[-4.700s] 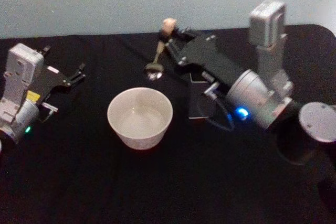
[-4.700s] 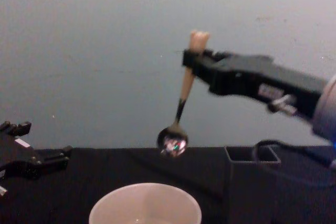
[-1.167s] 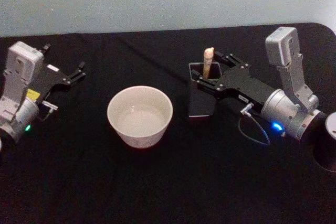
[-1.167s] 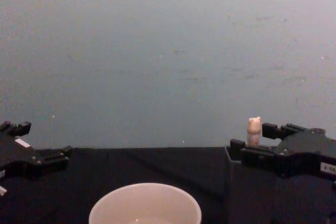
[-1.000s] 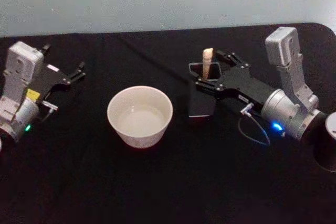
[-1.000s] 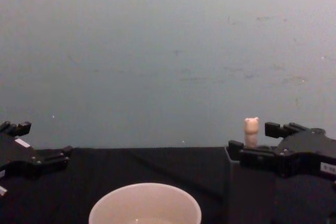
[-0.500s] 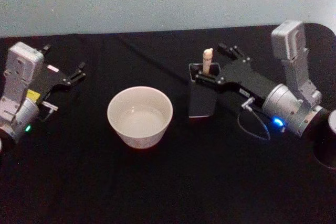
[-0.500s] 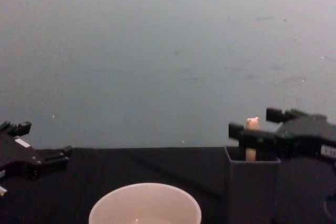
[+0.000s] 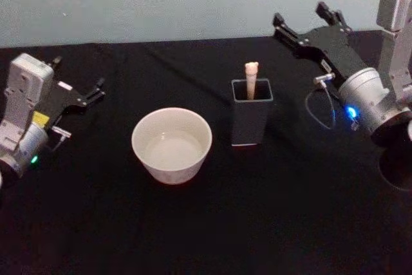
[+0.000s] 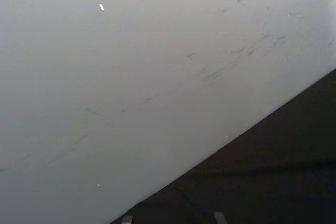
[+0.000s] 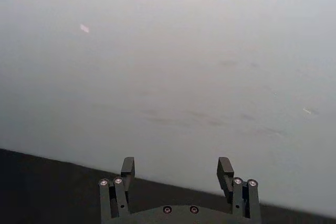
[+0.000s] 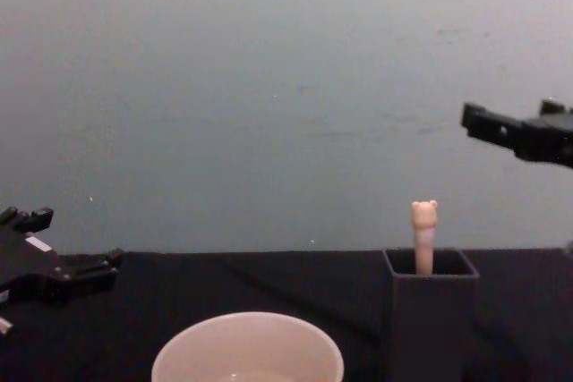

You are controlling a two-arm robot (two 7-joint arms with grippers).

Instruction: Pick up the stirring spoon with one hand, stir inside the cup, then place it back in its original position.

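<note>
Pulling up and away now, the right end effector (image 9: pixel 308 22) has its fingers spread and empty; the stirring spoon (image 9: pixel 250 80) stands back in the holder (image 9: pixel 251 122), so that's basically done. Left end effector (image 9: pixel 82 96) sits parked, fingers apart.

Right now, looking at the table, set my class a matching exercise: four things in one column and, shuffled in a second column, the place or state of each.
Column 1
1. stirring spoon
2. cup
3. right tool
4. left tool

Column 2
A. open, raised above the table's far edge
B. standing upright in the dark grey holder
C. parked at the table's left side
D. on the black table, left of the holder

Pairs: 1-B, 2-D, 3-A, 4-C
</note>
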